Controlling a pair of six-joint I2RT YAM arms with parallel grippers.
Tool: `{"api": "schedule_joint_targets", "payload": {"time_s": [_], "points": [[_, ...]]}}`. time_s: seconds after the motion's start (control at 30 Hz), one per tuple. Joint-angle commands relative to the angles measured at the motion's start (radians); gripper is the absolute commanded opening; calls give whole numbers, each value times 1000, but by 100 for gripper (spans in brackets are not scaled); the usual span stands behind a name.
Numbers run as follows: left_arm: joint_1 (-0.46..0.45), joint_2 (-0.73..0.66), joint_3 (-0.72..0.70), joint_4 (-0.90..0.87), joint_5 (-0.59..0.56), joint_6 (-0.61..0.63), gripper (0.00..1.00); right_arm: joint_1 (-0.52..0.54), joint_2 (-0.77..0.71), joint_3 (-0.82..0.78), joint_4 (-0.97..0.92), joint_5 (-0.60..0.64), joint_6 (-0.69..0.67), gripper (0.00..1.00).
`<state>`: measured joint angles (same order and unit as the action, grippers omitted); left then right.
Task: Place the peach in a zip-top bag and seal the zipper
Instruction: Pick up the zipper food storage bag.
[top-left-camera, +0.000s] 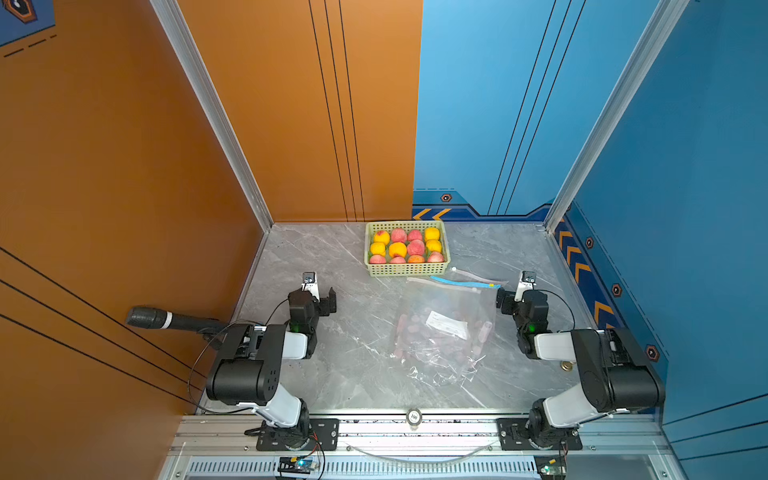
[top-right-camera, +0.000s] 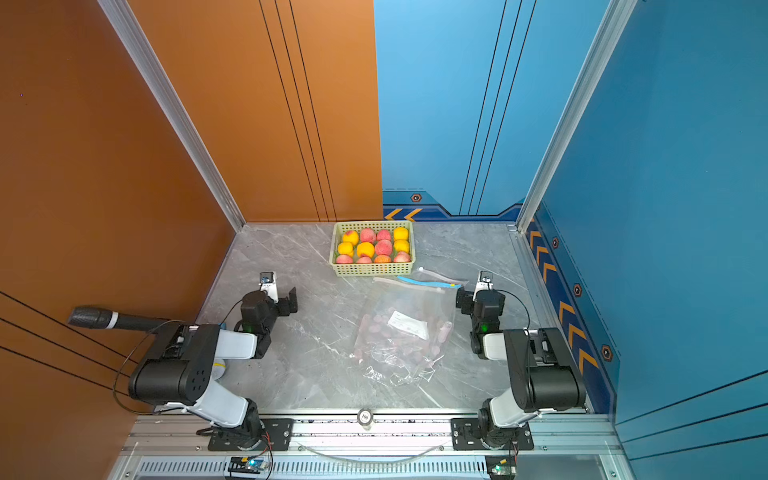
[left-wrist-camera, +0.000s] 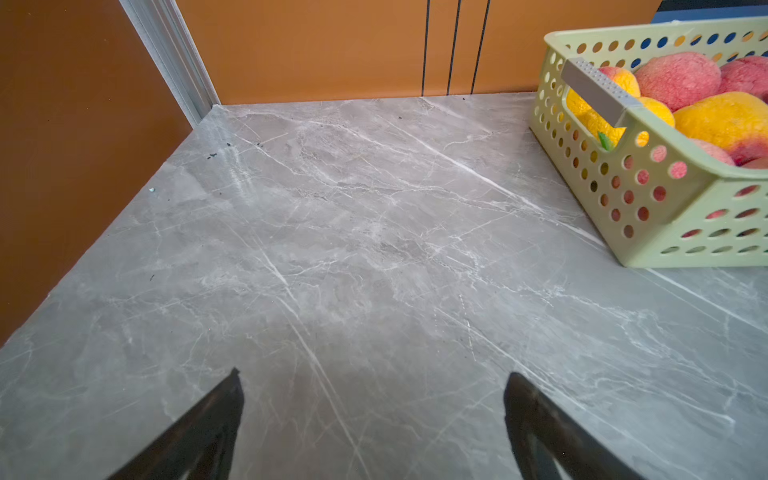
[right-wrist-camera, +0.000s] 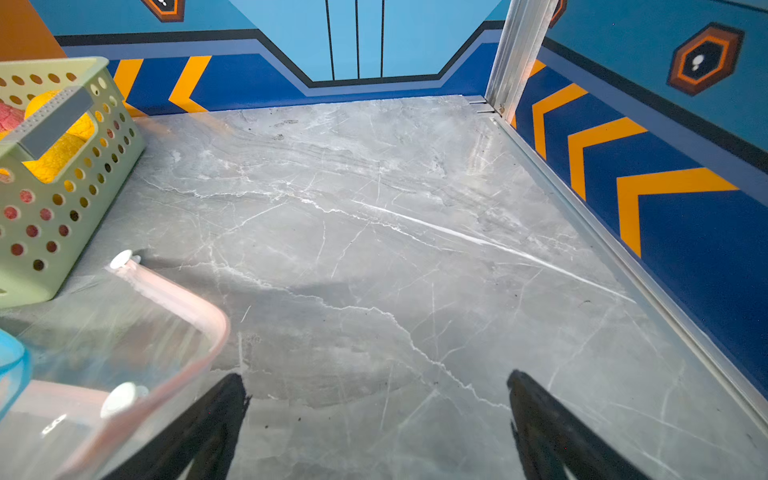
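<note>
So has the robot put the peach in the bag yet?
Not yet, nothing looks done. The peaches sit in the green basket, the zip-top bag lies on the table. The left gripper and right gripper are open and empty. Left to do: pick a peach, bag it, seal the zipper.

The left arm (top-left-camera: 241, 380) and right arm (top-left-camera: 615, 374) are built of black rounded housings joined by white links. A green light (top-left-camera: 296, 328) is lit on each forearm. Black cables (top-left-camera: 189, 382) are looped alongside. Black base plates (top-left-camera: 297, 434) are fixed with silver screws (top-left-camera: 334, 434). The left claw (left-wrist-camera: 373, 372) and right claw (right-wrist-camera: 376, 376) are formed of black tapered fingers.
</note>
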<state>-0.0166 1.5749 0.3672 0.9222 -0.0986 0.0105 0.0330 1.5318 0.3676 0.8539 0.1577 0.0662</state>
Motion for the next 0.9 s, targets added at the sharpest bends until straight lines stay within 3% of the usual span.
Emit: {"api": "schedule_joint_targets", "payload": {"time_s": [0.0, 0.87], "points": [[-6, -10, 17, -6, -18, -2, 98, 4, 0, 16, 7, 11, -7, 100], [12, -14, 10, -3, 22, -13, 98, -4, -1, 13, 10, -4, -2, 100]]}}
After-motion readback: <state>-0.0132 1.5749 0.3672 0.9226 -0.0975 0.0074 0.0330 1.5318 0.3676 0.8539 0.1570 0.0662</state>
